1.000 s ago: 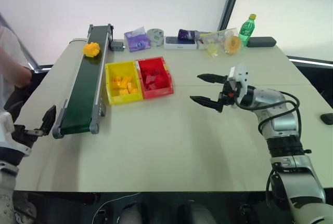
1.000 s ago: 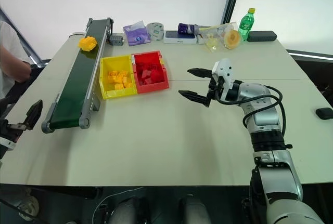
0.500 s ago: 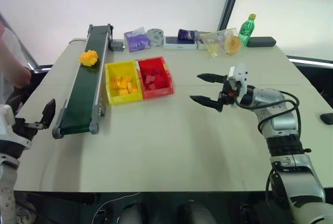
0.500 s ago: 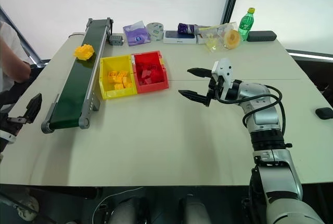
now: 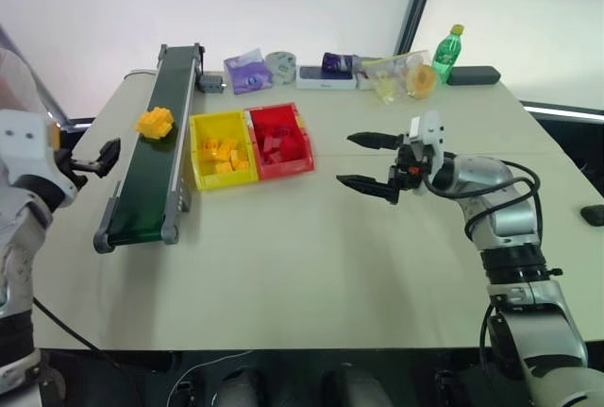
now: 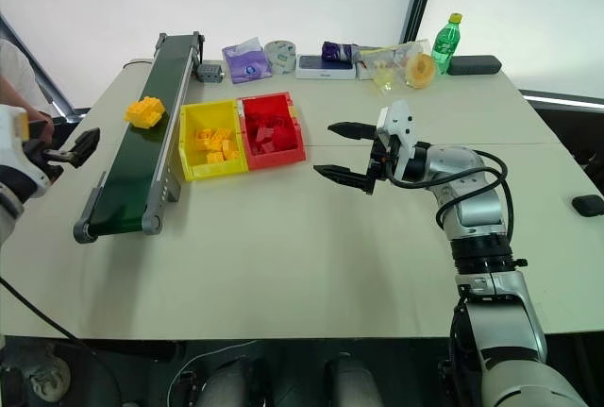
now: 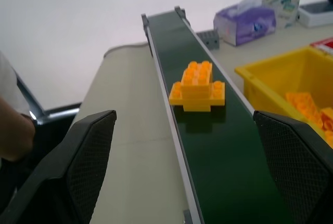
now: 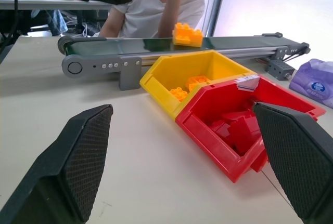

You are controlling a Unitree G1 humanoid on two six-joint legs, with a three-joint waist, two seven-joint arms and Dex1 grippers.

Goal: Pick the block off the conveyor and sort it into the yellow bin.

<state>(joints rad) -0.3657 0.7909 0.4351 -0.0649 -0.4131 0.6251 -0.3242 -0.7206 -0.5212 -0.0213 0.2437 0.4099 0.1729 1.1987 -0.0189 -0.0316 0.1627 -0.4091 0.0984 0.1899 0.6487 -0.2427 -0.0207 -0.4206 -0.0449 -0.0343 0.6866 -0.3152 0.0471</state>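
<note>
The yellow-orange studded block (image 5: 155,122) rides on the dark green conveyor (image 5: 151,176), level with the far end of the yellow bin (image 5: 194,154). That bin stands just right of the belt and holds several yellow bricks. My left gripper (image 5: 97,155) is open, raised left of the belt, and points along the belt at the block (image 7: 197,84), some way short of it. My right gripper (image 5: 345,159) hangs open over the table right of the bins, pointing toward them, with nothing between its fingers.
A red bin (image 5: 309,147) with red bricks touches the yellow one on its right. A tissue pack (image 5: 249,74), tape roll (image 5: 281,65), green bottle (image 5: 447,53) and other clutter line the table's far edge. A person (image 8: 156,5) sits beyond the belt's left side.
The block has travelled down the belt toward its near end. My left gripper has come forward beside the belt. The right gripper has barely shifted.
</note>
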